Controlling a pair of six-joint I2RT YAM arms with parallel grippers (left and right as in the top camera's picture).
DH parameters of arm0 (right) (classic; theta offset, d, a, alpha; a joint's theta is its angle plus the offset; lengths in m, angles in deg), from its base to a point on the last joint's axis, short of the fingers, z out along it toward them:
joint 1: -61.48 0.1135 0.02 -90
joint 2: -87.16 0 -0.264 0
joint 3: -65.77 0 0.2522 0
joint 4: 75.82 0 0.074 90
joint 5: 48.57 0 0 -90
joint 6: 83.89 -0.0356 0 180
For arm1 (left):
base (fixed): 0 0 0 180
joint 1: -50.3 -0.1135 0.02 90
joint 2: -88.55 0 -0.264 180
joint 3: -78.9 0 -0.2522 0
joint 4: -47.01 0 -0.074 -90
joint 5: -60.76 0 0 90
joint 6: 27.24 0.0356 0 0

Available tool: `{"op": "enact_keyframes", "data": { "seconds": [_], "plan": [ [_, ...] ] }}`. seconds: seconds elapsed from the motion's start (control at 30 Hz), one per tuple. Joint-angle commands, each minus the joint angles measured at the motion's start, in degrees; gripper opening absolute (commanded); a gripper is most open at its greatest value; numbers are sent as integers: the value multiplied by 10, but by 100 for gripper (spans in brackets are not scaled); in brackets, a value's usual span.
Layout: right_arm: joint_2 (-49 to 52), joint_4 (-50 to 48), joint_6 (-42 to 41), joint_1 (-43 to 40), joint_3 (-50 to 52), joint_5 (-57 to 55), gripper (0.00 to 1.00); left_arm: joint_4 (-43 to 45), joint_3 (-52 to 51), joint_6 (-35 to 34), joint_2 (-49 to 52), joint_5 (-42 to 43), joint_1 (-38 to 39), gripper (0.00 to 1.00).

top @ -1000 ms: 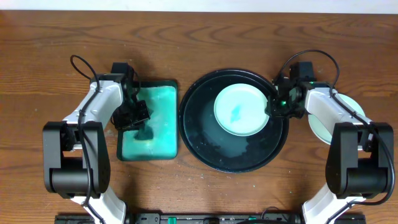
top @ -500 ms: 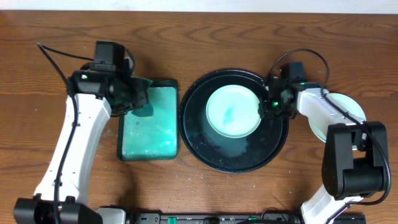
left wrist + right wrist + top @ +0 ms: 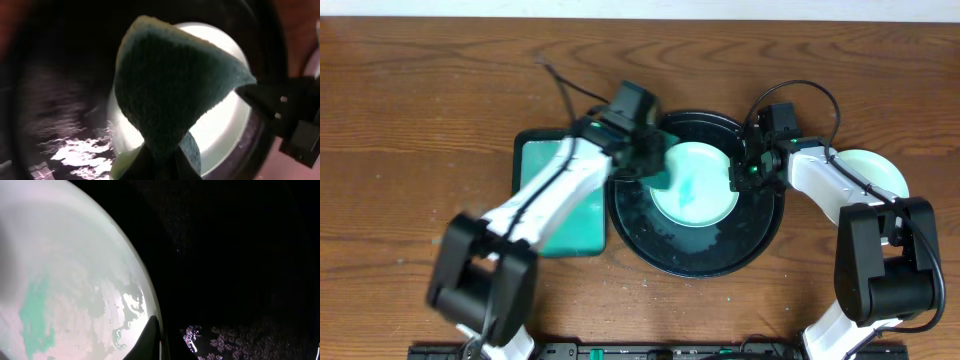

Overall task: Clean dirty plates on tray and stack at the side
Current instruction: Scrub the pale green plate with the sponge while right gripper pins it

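A pale mint plate [image 3: 695, 190] with a teal smear lies in the black tray [image 3: 695, 255]. My left gripper [image 3: 655, 165] is shut on a teal-green sponge [image 3: 662, 175] and holds it over the plate's left edge. In the left wrist view the sponge [image 3: 170, 85] hangs in front of the plate [image 3: 225, 117]. My right gripper [image 3: 742, 172] is shut on the plate's right rim. In the right wrist view one finger [image 3: 150, 340] lies on the rim of the plate [image 3: 65, 265], with the tray [image 3: 240, 255] beside it. Another plate [image 3: 868, 172] lies on the table right of the tray, partly hidden by my right arm.
A rectangular green basin [image 3: 545, 165] with teal soapy water stands left of the tray, partly under my left arm. Wet suds show on the tray floor [image 3: 75, 150]. Bare wooden table [image 3: 420, 80] lies all around.
My left arm has swung right from the green basin to the tray, carrying the sponge over the plate. My right gripper and the plate have shifted slightly left.
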Motion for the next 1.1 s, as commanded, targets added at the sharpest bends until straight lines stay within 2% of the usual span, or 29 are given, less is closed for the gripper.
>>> {"op": "enact_keyframes", "data": {
  "seconds": [0.0, 0.17, 0.27, 0.37, 0.4, 0.43, 0.6, 0.73, 0.9, 1.07],
  "plan": [
    [12, 16, -13, 22, 19, 15, 1, 72, -3, -45, 58, 88, 34, 7],
    [12, 16, -13, 22, 19, 15, 1, 147, -3, -69, 124, 145, 65, 7],
    [12, 17, -13, 23, 19, 15, 1, 154, -3, -77, 146, 145, 69, 7],
    [12, 16, -13, 24, 19, 15, 1, 100, -3, -103, 152, 65, 61, 7],
    [12, 17, -13, 24, 19, 15, 1, 54, -2, -135, 152, 7, 54, 7],
    [12, 16, -13, 24, 19, 15, 1, 31, -1, -146, 152, -17, 49, 7],
    [12, 16, -13, 24, 19, 15, 1, -94, 26, -142, 152, -99, 2, 7],
    [12, 16, -13, 24, 19, 15, 1, -122, 56, -93, 152, -122, -8, 8],
    [12, 16, -13, 24, 19, 15, 1, -144, 75, -82, 152, -189, -6, 7],
    [12, 16, -13, 24, 19, 15, 1, -118, 74, -78, 153, -178, 1, 7]
  ]
}}
